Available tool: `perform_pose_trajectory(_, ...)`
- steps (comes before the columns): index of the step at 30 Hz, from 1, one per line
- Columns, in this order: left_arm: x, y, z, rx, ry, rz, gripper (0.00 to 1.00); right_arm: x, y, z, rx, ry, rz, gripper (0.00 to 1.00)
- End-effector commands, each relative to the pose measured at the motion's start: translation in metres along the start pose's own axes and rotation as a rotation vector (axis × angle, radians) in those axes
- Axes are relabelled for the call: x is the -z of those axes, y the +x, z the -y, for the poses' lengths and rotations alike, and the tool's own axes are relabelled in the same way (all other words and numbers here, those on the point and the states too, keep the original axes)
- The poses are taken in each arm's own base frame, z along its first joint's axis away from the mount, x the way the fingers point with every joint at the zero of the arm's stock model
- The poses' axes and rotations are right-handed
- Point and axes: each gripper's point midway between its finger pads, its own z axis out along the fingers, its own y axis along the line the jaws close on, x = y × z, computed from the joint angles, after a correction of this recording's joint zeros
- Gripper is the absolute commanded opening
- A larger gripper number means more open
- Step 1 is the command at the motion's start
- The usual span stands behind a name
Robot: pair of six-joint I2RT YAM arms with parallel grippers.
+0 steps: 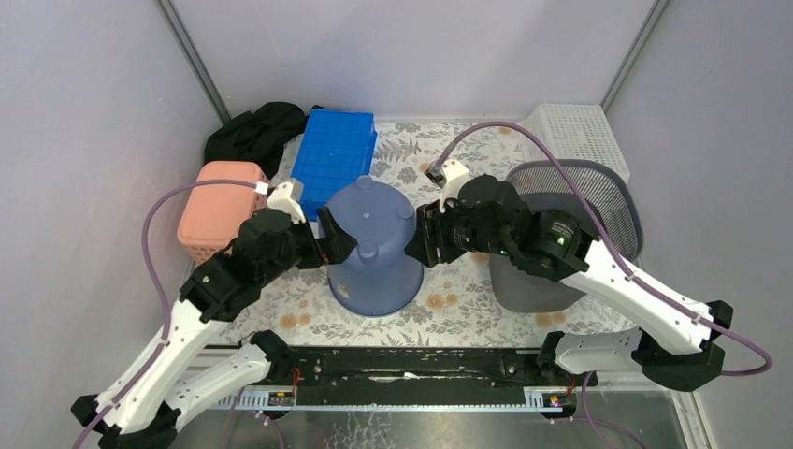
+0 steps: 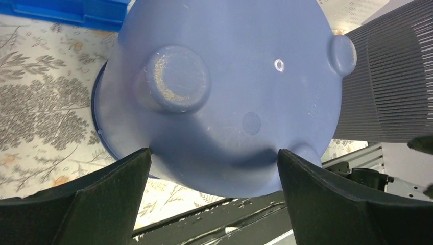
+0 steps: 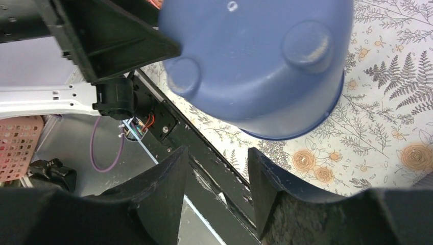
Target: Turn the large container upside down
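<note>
Left wrist: left tool (image 2: pixel 212 153) wide open over near side of upturned blue container (image 2: pixel 230 76).

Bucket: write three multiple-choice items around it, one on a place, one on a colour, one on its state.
1. The crate lies: A behind the bucket; B on top of it; C in front of it.
2. The basket left of the bucket is: A green; B pink; C yellow.
3. The bucket stands: A rim up; B on its side; C base up.
Answers: 1 A, the top view shows it beyond the bucket; 2 B, plainly pink there; 3 C, its feet point up and its rim meets the table.
</note>
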Motion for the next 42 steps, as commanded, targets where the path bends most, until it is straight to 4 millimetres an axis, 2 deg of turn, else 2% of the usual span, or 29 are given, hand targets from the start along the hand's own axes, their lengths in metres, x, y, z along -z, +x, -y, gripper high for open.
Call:
perform_pose_trajectory(1, -0.026, 0.002, 0.015, -0.038, 0.061, -0.028, 1.0, 0.02, -0.008, -0.001, -0.02, 0.001, 0.061, 0.53)
perform_pose_trajectory(8, -0.054, -0.007, 0.034, -0.078, 0.102, -0.038, 1.0, 0.032, -0.001, 0.006, -0.033, 0.028, 0.045, 0.53)
perform_pose_trajectory(22, -0.104, -0.026, 0.048, -0.128, 0.106, -0.012, 1.0, 0.035, 0.013, 0.011, -0.056, 0.039, 0.025, 0.53)
perform_pose_trajectory(29, -0.126, -0.059, 0.039, -0.132, 0.107, 0.026, 1.0, 0.033, 0.016, 0.012, -0.063, 0.044, 0.016, 0.53)
perform_pose_trajectory(32, -0.122, -0.075, 0.043, -0.139, 0.148, 0.051, 1.0, 0.031, 0.019, 0.014, -0.065, 0.053, 0.006, 0.53)
perform_pose_trajectory(35, -0.107, -0.089, 0.055, -0.172, 0.196, 0.076, 1.0, 0.028, 0.023, 0.018, -0.063, 0.073, -0.008, 0.53)
perform_pose_trajectory(39, -0.073, -0.107, 0.073, -0.184, 0.246, 0.117, 1.0, 0.023, 0.03, 0.024, -0.049, 0.115, -0.045, 0.54)
perform_pose_trajectory(42, -0.042, -0.11, 0.082, -0.191, 0.289, 0.138, 1.0, 0.017, 0.036, 0.032, -0.025, 0.171, -0.074, 0.54)
